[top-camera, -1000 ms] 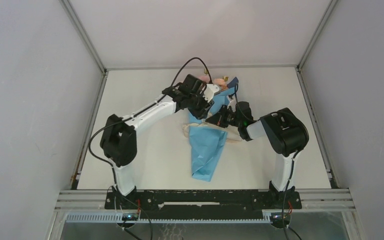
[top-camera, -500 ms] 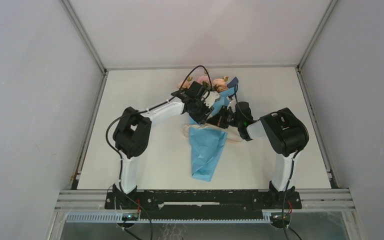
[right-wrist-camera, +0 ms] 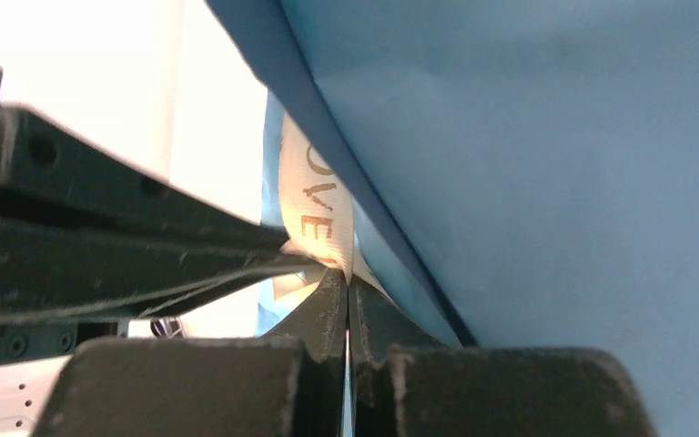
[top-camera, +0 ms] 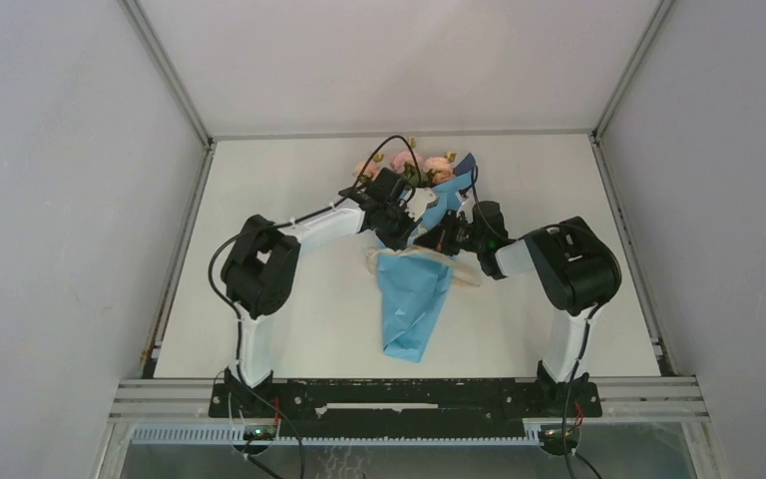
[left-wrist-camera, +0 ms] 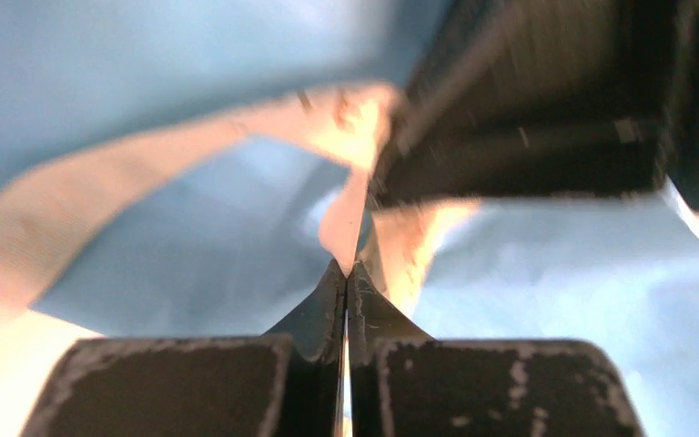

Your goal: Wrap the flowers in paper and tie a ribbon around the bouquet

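The bouquet [top-camera: 414,299] lies in the middle of the table, a light blue paper cone with its narrow end toward the arms. Pink and cream flowers [top-camera: 409,165] show at its far, wide end. The cream ribbon [top-camera: 379,261] crosses the cone's middle. My left gripper [top-camera: 407,236] meets my right gripper [top-camera: 429,239] right above that crossing. In the left wrist view the left gripper [left-wrist-camera: 347,266] is shut on a strand of ribbon [left-wrist-camera: 146,196]. In the right wrist view the right gripper [right-wrist-camera: 347,278] is shut on a printed ribbon [right-wrist-camera: 314,214] piece beside the paper [right-wrist-camera: 546,155].
White walls enclose the table [top-camera: 289,319] on three sides, with metal frame posts at the far corners. A loose ribbon end [top-camera: 469,279] trails right of the cone. Both arm bases stand on the black rail at the near edge.
The left arm came down over the cone's middle, uncovering the blooms, and its jaws closed on the ribbon. The right gripper stayed shut in place.
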You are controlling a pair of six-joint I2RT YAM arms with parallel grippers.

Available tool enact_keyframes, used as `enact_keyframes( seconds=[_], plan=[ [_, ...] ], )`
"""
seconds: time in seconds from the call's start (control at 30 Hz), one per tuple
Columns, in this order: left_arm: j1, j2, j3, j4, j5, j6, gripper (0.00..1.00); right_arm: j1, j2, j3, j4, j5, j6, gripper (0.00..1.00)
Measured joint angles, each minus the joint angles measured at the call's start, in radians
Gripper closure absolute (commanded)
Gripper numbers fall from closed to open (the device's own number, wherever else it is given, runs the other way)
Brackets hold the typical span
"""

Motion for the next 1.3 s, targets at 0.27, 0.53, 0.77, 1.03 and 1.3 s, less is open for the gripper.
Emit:
enact_keyframes(
  seconds=[0.27,0.53,0.77,1.03,1.3],
  plan=[
    [0.0,-0.242,-0.155,-0.042,0.116,0.019,1.0,-0.028,-0.024,0.001,-0.043,0.002,-0.019,0.99],
    [0.005,-0.369,-0.221,-0.069,0.172,0.051,1.0,-0.005,-0.024,0.01,-0.09,0.003,-0.059,0.99],
    [0.087,-0.448,-0.409,-0.019,0.141,0.021,0.87,0.026,-0.027,0.035,-0.177,0.01,-0.143,0.99],
    [0.164,-0.457,-0.513,-0.034,0.127,0.029,0.51,0.045,-0.034,0.047,-0.231,0.005,-0.204,0.99],
    [0.007,-0.508,-0.376,-0.134,0.146,0.254,0.29,0.047,-0.04,0.06,-0.267,0.002,-0.218,0.99]
  ],
)
